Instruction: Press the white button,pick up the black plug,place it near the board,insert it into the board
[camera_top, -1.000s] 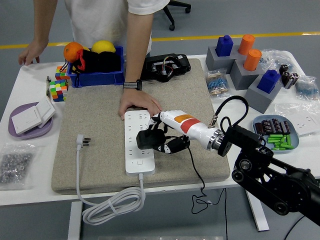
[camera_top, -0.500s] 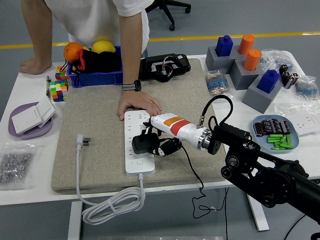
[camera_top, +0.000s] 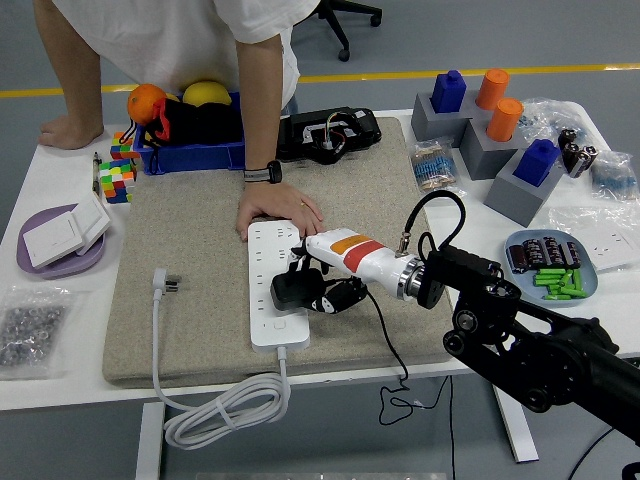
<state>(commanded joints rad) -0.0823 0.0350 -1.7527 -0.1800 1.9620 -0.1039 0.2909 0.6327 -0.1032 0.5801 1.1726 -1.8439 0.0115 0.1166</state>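
Observation:
A white power strip (camera_top: 277, 285) lies on the grey mat (camera_top: 200, 260), its cord running toward the near edge. My right hand (camera_top: 312, 287) reaches in from the right and is shut on the black plug (camera_top: 292, 288), which sits over the strip's middle sockets. Whether the pins are in a socket is hidden. The plug's black cable (camera_top: 385, 335) trails off the mat's front. A person's hand (camera_top: 272, 206) presses down on the strip's far end. The left arm does not show.
A white plug (camera_top: 165, 282) lies on the mat's left. A purple plate with wall switches (camera_top: 62, 240) and a bag (camera_top: 28, 330) sit far left. A blue bin (camera_top: 190, 135), cube (camera_top: 115, 180), black case (camera_top: 330, 132), grey blocks (camera_top: 490, 130) and a blue tray (camera_top: 552, 265) ring the mat.
My right hand lowered the black plug over the strip, then settled near the middle sockets. The person leaned in further; their hand stayed on the strip.

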